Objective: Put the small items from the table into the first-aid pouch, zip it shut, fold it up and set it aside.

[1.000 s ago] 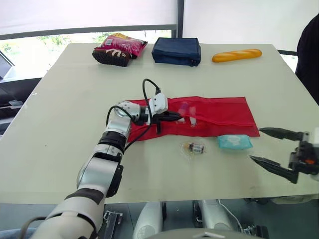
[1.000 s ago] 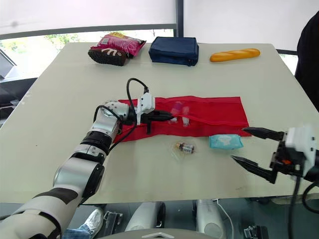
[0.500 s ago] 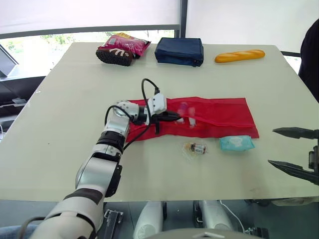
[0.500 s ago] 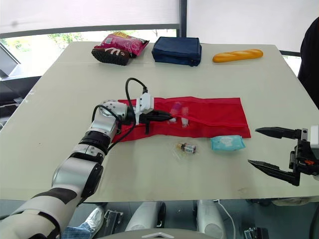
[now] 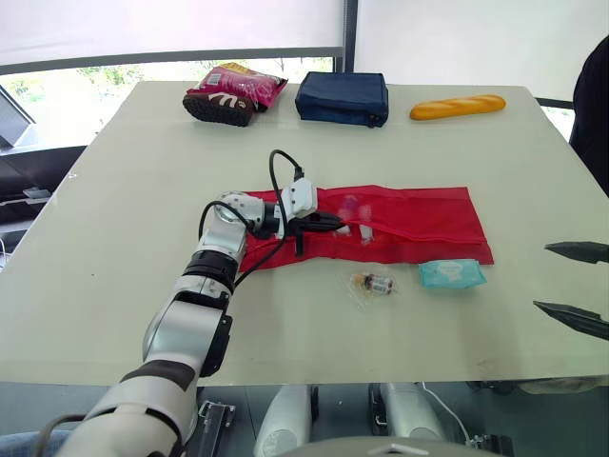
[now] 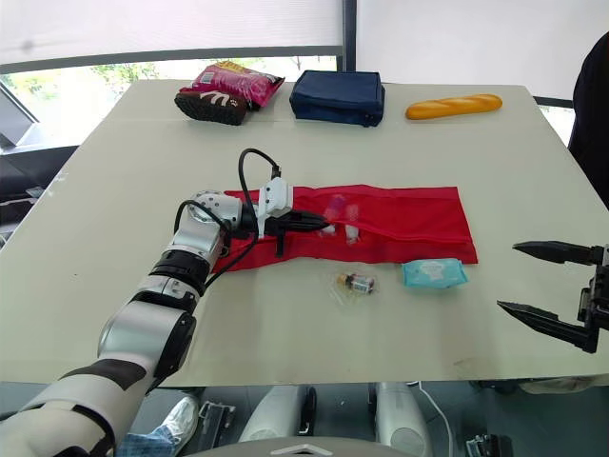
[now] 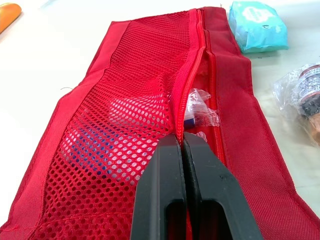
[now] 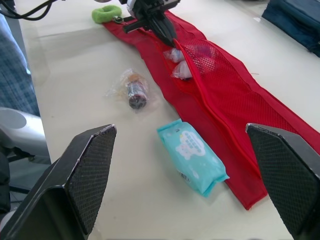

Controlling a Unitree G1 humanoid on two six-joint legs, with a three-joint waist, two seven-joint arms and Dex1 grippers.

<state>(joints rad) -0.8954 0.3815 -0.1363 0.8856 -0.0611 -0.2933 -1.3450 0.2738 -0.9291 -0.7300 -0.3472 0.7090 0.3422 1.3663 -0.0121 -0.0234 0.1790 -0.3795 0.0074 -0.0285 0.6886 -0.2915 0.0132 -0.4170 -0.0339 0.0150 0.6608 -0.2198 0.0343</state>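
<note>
1. The first-aid pouch (image 5: 409, 224) lies across the middle of the tabletop (image 5: 124, 190), with small packets (image 5: 354, 211) inside it.
2. A wipes pack (image 5: 451, 274) lies just before the pouch's right end, and a wrapped vial (image 5: 374, 283) before its middle.
3. Along the far edge, left to right: snack bag (image 5: 233, 92), zipped case (image 5: 341, 97), baguette (image 5: 457, 106).

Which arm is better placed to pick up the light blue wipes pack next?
Right, probably. The right claw is open, empty and nearer to the wipes pack, with nothing between them. The left claw is shut on the red pouch at its zip edge, so it is busy.
</note>
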